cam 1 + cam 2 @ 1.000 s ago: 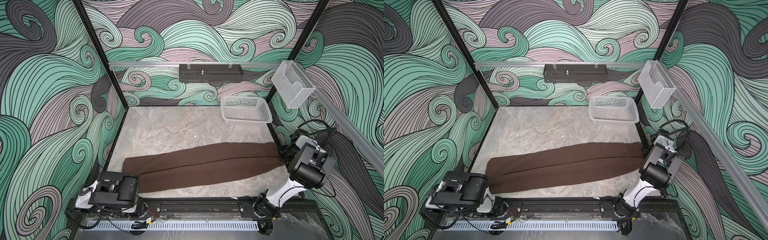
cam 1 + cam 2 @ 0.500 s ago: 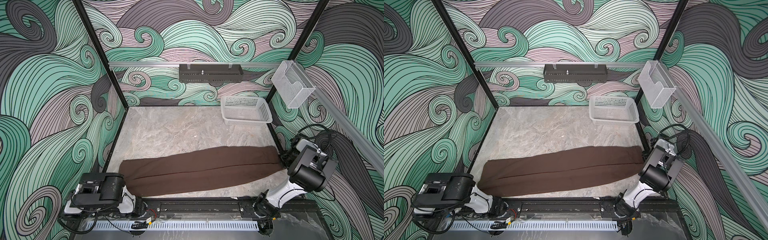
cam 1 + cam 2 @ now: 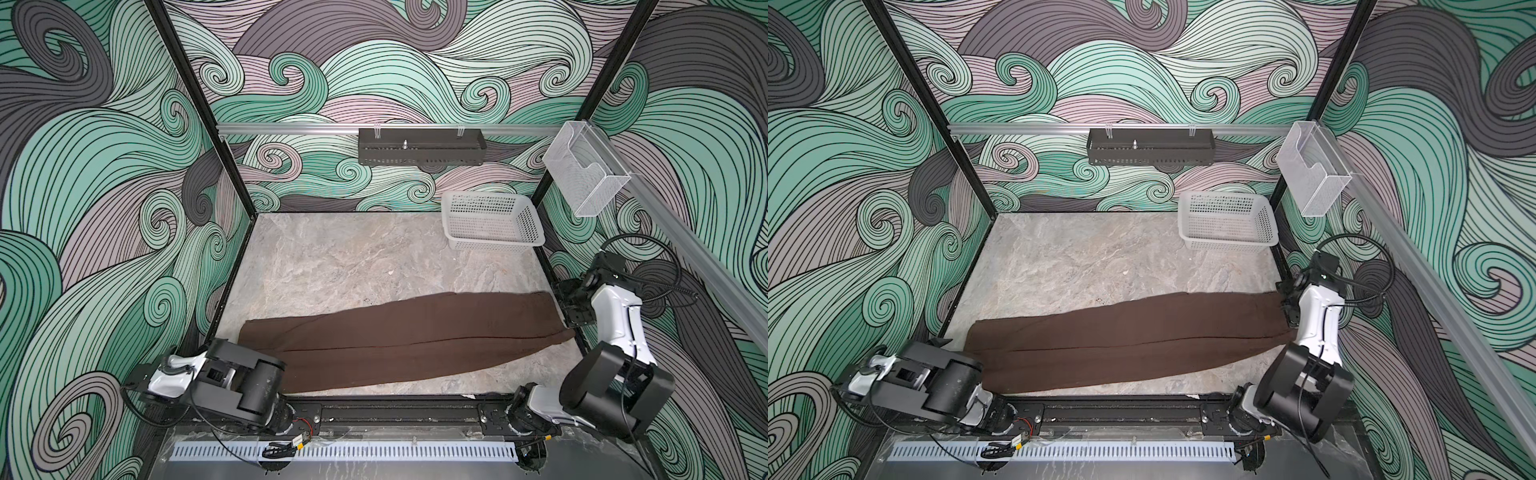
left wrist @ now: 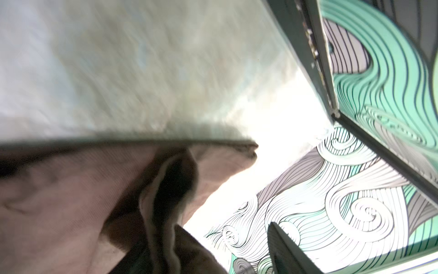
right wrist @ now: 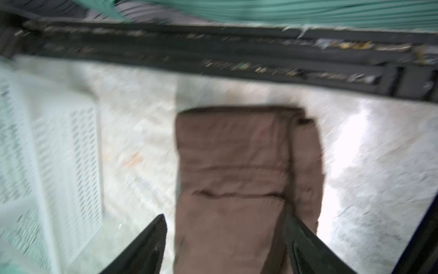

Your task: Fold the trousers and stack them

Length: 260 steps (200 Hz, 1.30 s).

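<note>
Trousers (image 3: 407, 336): long axis along tabletop (image 3: 353, 257) front edge. Right pincer (image 5: 225, 246) spread over right end; left pincer (image 4: 213, 258) at left end, state unclear.

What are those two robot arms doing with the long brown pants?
They are folding the trousers. The trousers lie stretched out in a long strip across the near side of the table, not folded short yet. The right gripper is open at one end, with a finger on each side of the cloth. The left gripper is at the other end and looks open too, though only one finger shows. The white basket in the far corner is empty.
</note>
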Tool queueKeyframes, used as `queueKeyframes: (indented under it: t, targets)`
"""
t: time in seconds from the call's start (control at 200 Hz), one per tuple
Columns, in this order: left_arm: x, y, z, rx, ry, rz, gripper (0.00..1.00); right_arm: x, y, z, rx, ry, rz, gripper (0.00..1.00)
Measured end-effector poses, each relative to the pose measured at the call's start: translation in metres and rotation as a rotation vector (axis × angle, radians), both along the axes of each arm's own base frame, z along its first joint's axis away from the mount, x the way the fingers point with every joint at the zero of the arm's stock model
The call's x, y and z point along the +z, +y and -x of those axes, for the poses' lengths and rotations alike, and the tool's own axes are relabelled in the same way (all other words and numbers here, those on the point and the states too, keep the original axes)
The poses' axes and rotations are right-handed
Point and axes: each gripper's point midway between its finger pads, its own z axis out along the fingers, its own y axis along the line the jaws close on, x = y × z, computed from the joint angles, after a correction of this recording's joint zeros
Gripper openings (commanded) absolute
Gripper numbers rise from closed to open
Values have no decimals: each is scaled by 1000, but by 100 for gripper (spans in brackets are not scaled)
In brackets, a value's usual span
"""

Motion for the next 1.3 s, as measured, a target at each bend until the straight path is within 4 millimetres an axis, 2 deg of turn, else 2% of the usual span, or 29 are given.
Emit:
queueKeyframes:
  t: [0.1,0.21,0.29,0.35,0.45,0.55,0.68,0.765,0.981,1.301]
  targets:
    - [13,-13,-9,-45,-17,-31,70,18,37,-11,105,-65,-1,64]
    - [29,-31,-22,-106,-50,-68,67,27,89,-19,242,-125,-20,40]
    - [40,-43,-32,-144,-86,-94,63,20,133,-16,351,-138,-47,21]
    - [48,-51,-40,-169,-123,-113,59,11,166,-9,444,-129,-65,12]
    - [53,-69,-50,-210,-167,-125,53,-5,212,5,572,-101,-88,4]
    - [60,-90,-56,-263,-200,-158,51,-20,238,16,639,-81,-94,1]
    - [73,-115,-65,-342,-248,-220,51,-36,252,22,664,-56,-95,0]
    - [72,-128,-70,-388,-253,-232,51,-45,256,21,668,-38,-88,0]
    - [31,-161,-71,-491,-173,-211,50,-65,262,17,678,-1,-83,1]
    - [-20,-187,-64,-596,-66,-198,46,-93,254,27,681,58,-50,1]
